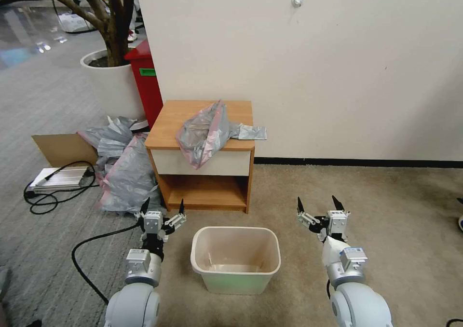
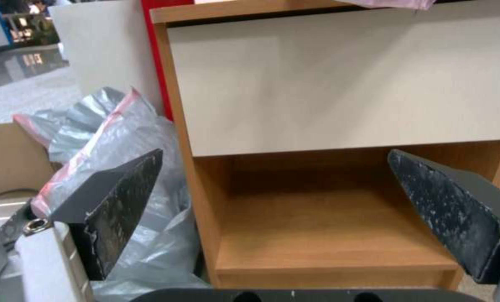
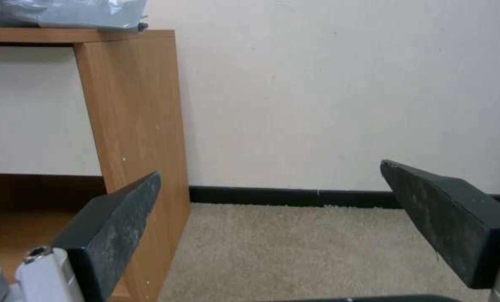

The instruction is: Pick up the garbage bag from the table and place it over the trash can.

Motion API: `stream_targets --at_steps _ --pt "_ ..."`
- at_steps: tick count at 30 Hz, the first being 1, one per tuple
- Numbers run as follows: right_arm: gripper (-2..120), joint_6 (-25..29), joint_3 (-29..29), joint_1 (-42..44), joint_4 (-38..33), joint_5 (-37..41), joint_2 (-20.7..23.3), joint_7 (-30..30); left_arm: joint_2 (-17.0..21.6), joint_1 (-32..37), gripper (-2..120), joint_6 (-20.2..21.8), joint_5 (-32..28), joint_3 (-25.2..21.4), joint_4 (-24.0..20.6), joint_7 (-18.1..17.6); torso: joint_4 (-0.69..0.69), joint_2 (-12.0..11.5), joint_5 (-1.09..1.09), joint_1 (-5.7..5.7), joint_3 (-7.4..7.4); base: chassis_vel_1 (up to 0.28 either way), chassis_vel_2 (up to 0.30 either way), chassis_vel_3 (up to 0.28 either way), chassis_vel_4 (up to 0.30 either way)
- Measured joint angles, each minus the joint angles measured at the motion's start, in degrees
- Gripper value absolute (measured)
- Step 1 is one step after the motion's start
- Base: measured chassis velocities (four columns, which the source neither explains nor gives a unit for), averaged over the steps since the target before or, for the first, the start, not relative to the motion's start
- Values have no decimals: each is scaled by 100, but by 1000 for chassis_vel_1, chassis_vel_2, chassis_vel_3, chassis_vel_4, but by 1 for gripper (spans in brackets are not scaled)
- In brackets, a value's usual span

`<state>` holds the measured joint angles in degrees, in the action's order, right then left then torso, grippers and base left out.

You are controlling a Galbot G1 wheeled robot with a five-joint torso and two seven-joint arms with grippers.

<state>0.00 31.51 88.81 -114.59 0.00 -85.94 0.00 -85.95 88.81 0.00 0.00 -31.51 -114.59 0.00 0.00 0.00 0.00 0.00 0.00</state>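
Observation:
The garbage bag (image 1: pixel 207 133), crinkly grey plastic with a pink rim, lies crumpled on the table (image 1: pixel 169 119), drooping over the front edge; a strip of it shows in the right wrist view (image 3: pixel 65 12) and a pink edge in the left wrist view (image 2: pixel 390 3). The cream trash can (image 1: pixel 235 264) stands upright on the carpet in front of the table. My left gripper (image 1: pixel 163 206) hovers open to the can's left, low before the table's shelf (image 2: pixel 328 235). My right gripper (image 1: pixel 317 203) is open to the can's right, near the table's side panel (image 3: pixel 132 117).
A heap of grey-pink plastic bags (image 1: pixel 123 172) lies left of the table, with a cardboard sheet (image 1: pixel 60 148), a metal box and black cables (image 1: pixel 77 250) on the floor. A red box (image 1: pixel 144 83) and white planter (image 1: pixel 108 83) stand behind. The wall (image 1: pixel 337 66) backs the table.

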Motion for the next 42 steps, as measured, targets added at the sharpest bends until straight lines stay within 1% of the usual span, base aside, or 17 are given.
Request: stream_targets --at_steps 11,12,13,14,16,17,18,22,24,25,26,27,30,36,39,40,42 --pt "100 -41 28 67 -129 28 -29 0 27 86 100 48 -2 0 -98 -14 0 0 0 0 0 0 0 0 0" --pt "100 -95 68 153 -291 69 -73 5 57 180 100 105 -9 -3 -227 -50 0 0 0 0 0 0 0 0 0" --pt "100 -201 144 312 -584 145 -152 21 127 399 100 236 -31 -9 -517 -133 0 0 0 0 0 0 0 0 0" --pt "100 -201 144 312 -584 145 -152 21 127 399 100 236 -31 -9 -517 -133 0 0 0 0 0 0 0 0 0" --pt "100 -329 237 505 -941 236 -249 46 205 627 100 384 -58 -24 -833 -226 0 0 0 0 0 0 0 0 0" --pt "100 -448 319 679 -1259 317 -335 64 273 840 100 517 -83 -39 -1116 -310 0 0 0 0 0 0 0 0 0" --pt "100 -448 319 679 -1259 317 -335 64 273 840 100 517 -83 -39 -1116 -310 0 0 0 0 0 0 0 0 0" --pt "100 -756 520 1130 -2064 539 -562 117 451 1389 100 859 -144 -63 -1858 -530 -1 0 -3 0 -1 0 0 0 0" --pt "100 -797 527 1174 -2110 565 -587 121 476 1470 100 908 -153 -68 -1964 -559 -2 0 -4 0 -1 0 0 0 0" --pt "100 -861 528 1233 -2128 597 -619 126 555 1704 100 1054 -177 -84 -2280 -652 -2 0 2 0 -1 0 0 0 0" --pt "100 -866 517 1235 -2117 598 -629 126 605 1860 100 1147 -194 -89 -2492 -712 0 0 0 0 -1 0 0 0 0" --pt "100 -866 517 1235 -2117 598 -629 126 605 1860 100 1147 -194 -89 -2492 -712 0 0 0 0 -1 0 0 0 0" --pt "100 -870 419 1217 -2019 604 -632 137 734 2248 100 1380 -236 -111 -2883 -860 -1 0 2 0 -1 0 0 0 0" --pt "100 -818 299 971 -1708 728 -625 169 821 2447 100 1501 -353 -195 -2919 -912 -1 0 -2 0 0 0 0 0 0" --pt "100 -754 222 573 -1389 1423 -477 146 894 2435 100 1417 -500 -265 -2919 -909 0 0 -1 0 0 0 0 0 0" --pt "100 -754 222 573 -1389 1423 -477 146 894 2435 100 1417 -500 -265 -2919 -909 0 0 -1 0 0 0 0 0 0" --pt "100 -754 172 239 -1160 1974 -336 131 944 2427 100 1351 -615 -302 -2913 -889 -1 0 0 0 0 0 0 0 0"
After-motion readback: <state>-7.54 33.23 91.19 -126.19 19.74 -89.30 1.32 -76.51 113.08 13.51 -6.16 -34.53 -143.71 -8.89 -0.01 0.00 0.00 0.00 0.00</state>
